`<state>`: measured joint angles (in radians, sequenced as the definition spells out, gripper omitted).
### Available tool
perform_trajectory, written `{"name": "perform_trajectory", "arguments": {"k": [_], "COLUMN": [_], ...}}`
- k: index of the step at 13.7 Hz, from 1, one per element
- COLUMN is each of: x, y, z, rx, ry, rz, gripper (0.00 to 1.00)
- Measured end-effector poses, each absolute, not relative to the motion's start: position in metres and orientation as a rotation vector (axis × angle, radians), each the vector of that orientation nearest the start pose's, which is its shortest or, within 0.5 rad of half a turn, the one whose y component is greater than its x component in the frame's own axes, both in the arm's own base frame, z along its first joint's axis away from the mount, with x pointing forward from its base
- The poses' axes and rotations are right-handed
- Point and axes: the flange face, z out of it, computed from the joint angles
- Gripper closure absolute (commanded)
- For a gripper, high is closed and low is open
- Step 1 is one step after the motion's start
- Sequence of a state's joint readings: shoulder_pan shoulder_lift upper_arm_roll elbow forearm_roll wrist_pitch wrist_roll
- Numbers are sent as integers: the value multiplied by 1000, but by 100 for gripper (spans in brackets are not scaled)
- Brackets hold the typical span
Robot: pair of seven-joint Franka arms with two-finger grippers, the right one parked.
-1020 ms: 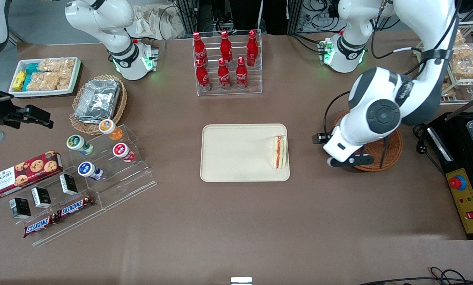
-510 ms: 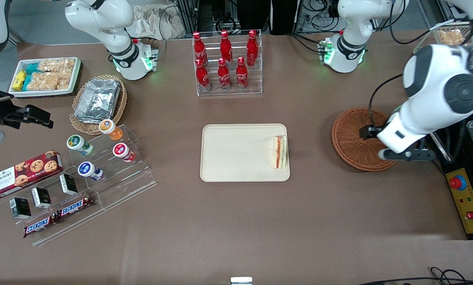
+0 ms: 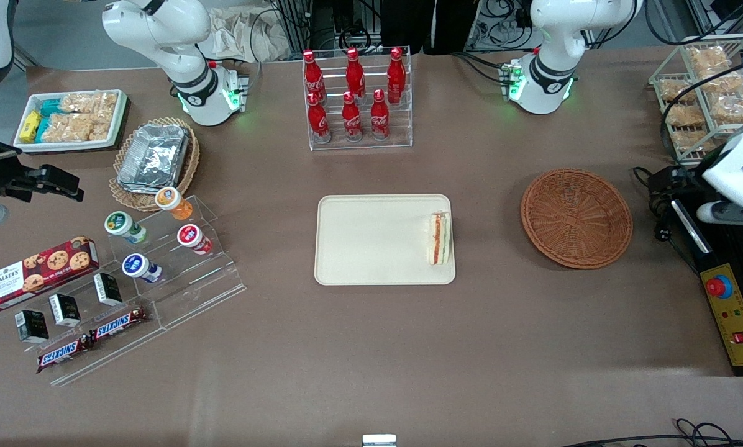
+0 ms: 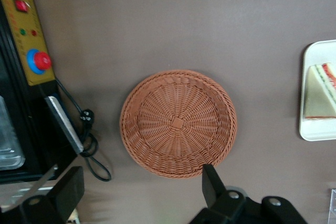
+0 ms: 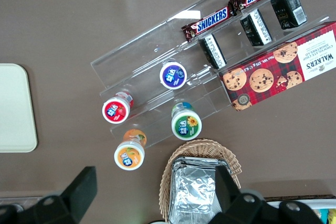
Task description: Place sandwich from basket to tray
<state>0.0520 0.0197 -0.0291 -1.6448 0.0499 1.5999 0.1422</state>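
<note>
Front view: we see the triangular white-bread sandwich (image 3: 439, 238) standing on the cream rectangular plastic tray (image 3: 365, 242), at the rim nearest the round reddish-brown wicker basket (image 3: 576, 218), suggesting delivery is complete. Left wrist view: our pincer (image 4: 137, 195) hangs wide and unladen clear of the basket (image 4: 178, 123) on the brown table (image 4: 210, 30).

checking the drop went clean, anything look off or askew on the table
Nothing stands out. The sandwich stands on edge on the tray, near its basket-side edge; the basket is empty and undamaged. The gripper hangs open clear of the basket.
</note>
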Motion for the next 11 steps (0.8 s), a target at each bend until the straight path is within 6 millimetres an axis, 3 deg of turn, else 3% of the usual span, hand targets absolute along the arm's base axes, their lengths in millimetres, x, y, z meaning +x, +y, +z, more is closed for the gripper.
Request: {"name": "perform_trajectory", "arguments": {"k": [3, 11], "x": [560, 561], "y": [18, 20], "z": [607, 603], "rx": [-3088, -3092], "ry": [199, 193], "rz": [37, 64], "gripper": [0, 0]}}
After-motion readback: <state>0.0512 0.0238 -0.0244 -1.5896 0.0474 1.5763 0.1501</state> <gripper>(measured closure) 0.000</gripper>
